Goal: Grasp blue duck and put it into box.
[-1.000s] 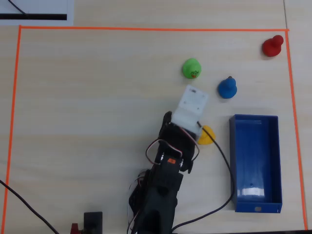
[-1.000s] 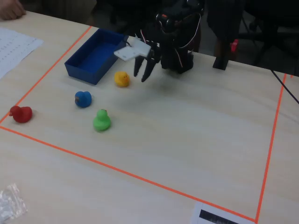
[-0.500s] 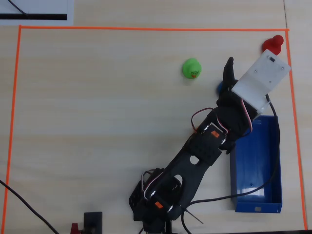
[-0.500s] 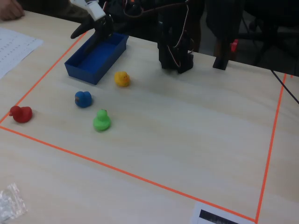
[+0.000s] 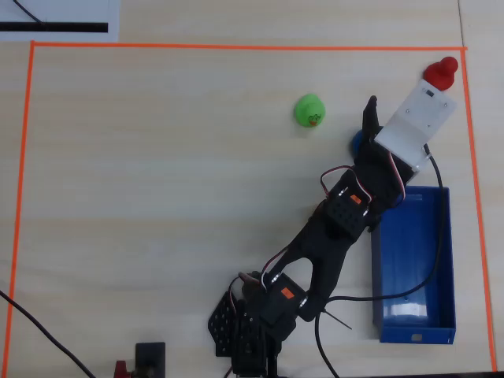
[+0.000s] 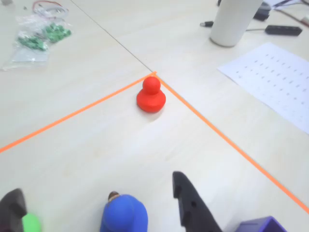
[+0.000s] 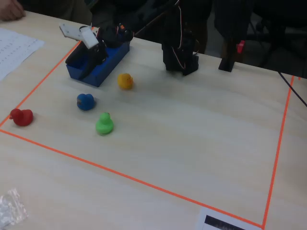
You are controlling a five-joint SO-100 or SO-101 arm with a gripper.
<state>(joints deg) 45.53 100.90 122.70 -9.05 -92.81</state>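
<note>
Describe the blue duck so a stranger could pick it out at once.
Start in the fixed view at the long blue box near the orange tape's left edge. Just off its near short end sits the blue duck, between the red duck and the green duck. It is the only blue one.

On my overhead feed I see a green duck (image 5: 309,110) out on the pale wooden desk (image 5: 157,197) and a red duck (image 5: 440,73) tucked into the top right corner of the orange tape outline (image 5: 236,46). My fixed view shows a yellow duck (image 7: 125,81) well apart from the green one, printed paper (image 7: 14,48) outside the tape at left, and a clear plastic bag (image 7: 9,207) at lower left. On the wrist feed I see a white cylinder (image 6: 235,21), small bags of green parts (image 6: 36,38) and a printed sheet (image 6: 275,79) beyond the tape corner.
</note>
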